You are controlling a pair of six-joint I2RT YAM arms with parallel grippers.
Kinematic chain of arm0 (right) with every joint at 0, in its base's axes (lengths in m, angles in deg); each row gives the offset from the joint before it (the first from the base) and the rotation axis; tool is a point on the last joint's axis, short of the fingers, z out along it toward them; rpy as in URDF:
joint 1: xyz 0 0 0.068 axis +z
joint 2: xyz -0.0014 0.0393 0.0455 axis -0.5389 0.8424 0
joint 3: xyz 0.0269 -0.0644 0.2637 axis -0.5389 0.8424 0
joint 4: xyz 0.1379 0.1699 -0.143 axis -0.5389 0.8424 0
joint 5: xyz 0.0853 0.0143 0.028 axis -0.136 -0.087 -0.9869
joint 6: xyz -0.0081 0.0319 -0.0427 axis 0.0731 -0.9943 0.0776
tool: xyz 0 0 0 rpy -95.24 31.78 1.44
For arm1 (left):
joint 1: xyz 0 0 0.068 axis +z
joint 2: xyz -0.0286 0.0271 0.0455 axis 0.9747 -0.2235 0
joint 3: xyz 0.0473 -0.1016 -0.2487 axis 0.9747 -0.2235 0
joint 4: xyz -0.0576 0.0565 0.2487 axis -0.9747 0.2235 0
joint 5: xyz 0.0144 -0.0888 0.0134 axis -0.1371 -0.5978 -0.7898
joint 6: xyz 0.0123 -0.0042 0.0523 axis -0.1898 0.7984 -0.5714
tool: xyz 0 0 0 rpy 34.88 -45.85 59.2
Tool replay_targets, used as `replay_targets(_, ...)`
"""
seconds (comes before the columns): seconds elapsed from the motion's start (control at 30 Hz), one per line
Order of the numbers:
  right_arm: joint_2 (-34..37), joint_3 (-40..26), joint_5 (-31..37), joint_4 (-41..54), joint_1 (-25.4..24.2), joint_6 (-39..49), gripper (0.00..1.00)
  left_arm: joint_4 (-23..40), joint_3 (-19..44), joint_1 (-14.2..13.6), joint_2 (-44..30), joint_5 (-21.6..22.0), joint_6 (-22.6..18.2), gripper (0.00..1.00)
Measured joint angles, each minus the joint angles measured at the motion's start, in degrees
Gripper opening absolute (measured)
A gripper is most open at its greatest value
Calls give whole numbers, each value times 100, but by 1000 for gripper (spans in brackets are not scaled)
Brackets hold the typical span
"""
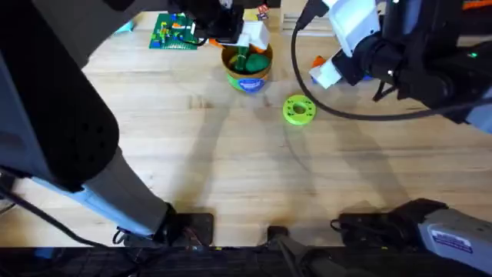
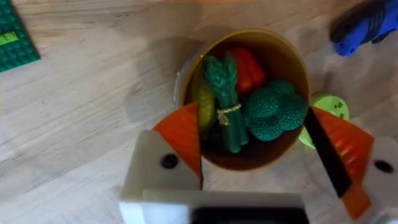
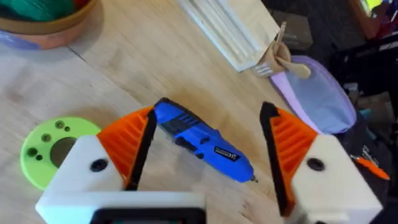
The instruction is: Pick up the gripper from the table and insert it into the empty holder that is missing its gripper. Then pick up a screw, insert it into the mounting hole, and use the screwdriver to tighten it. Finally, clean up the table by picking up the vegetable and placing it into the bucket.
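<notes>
Both grippers, left [image 2: 255,165] and right [image 3: 205,155], spread empty; could tip bucket [image 2: 292,68] withdrawing, or nudge screwdriver [image 3: 202,140].

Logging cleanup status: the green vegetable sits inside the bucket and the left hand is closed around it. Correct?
Partly. The vegetable is in the bucket, but the left hand is open, its orange pads apart on either side of the bucket, gripping nothing. The left wrist view shows this.

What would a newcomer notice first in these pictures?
The yellow bucket full of toys, with the dark green vegetable standing inside, right under the open left hand. Next, the blue screwdriver lying on the table between the orange fingers of the open right hand.
</notes>
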Motion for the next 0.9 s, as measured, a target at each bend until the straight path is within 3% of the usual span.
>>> replay_targets(0.17,-694,2,-2,370,270,-288,994,236,0,0,79,0,-37,994)
replay_targets(0.53,-2467,-48,-373,2327,756,-2230,992,1821,0,0,1094,0,-313,993)
replay_targets(0.7,-2854,-400,-743,3299,758,-2838,992,2435,0,0,1667,-1,-473,994)
replay_targets(0.9,-3304,-549,-884,3491,758,-3091,992,2804,0,0,2364,0,-746,994)
